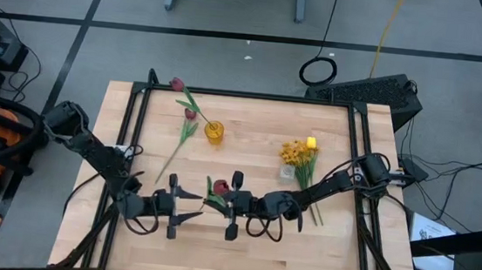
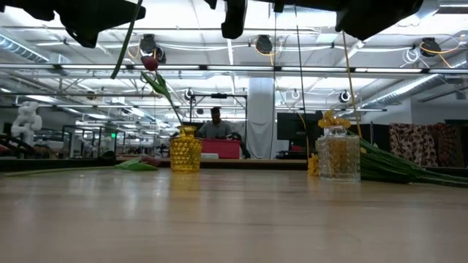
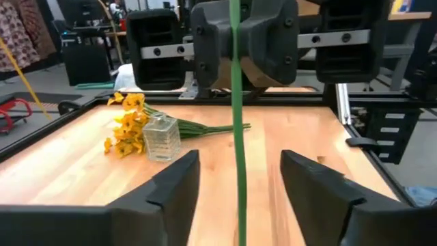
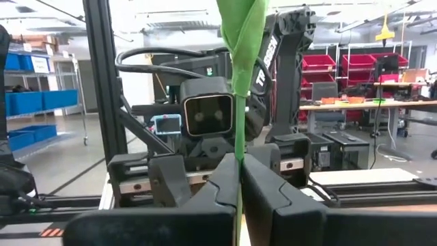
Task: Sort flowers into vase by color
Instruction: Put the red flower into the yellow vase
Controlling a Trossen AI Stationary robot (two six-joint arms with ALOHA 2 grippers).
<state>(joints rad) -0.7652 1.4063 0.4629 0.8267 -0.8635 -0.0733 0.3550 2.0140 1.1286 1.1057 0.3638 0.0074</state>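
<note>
My right gripper (image 1: pixel 224 205) (image 4: pixel 239 184) is above the table's near middle, shut on a dark-red tulip (image 1: pixel 219 188). My left gripper (image 1: pixel 195 208) (image 3: pixel 239 184) faces it, open, with a finger on each side of that tulip's green stem (image 3: pixel 237 102) and not touching it. A second red tulip (image 2: pixel 150 63) stands with its stem in the yellow vase (image 1: pixel 214 132). A third (image 1: pixel 190 113) lies flat on the table left of that vase. The yellow sprays (image 1: pixel 294 153) and the yellow tulip (image 1: pixel 311 143) lie on the table beside the clear glass vase (image 3: pixel 160 137). My right gripper pinches the tulip's thin stem (image 4: pixel 238 147) between its two fingers, just below a green leaf (image 4: pixel 240 41). The fingers come level from the table's right and lie across the stem. The flower is lifted clear of the table, its red head (image 1: pixel 219 188) near the gripper.
A black frame (image 1: pixel 244 95) edges the wooden table. The yellow flowers' long stems (image 1: pixel 312 202) run toward the near edge under my right arm. Bare wood (image 1: pixel 239 257) lies below both grippers. In the low view a person (image 2: pixel 216 124) shows in the room beyond.
</note>
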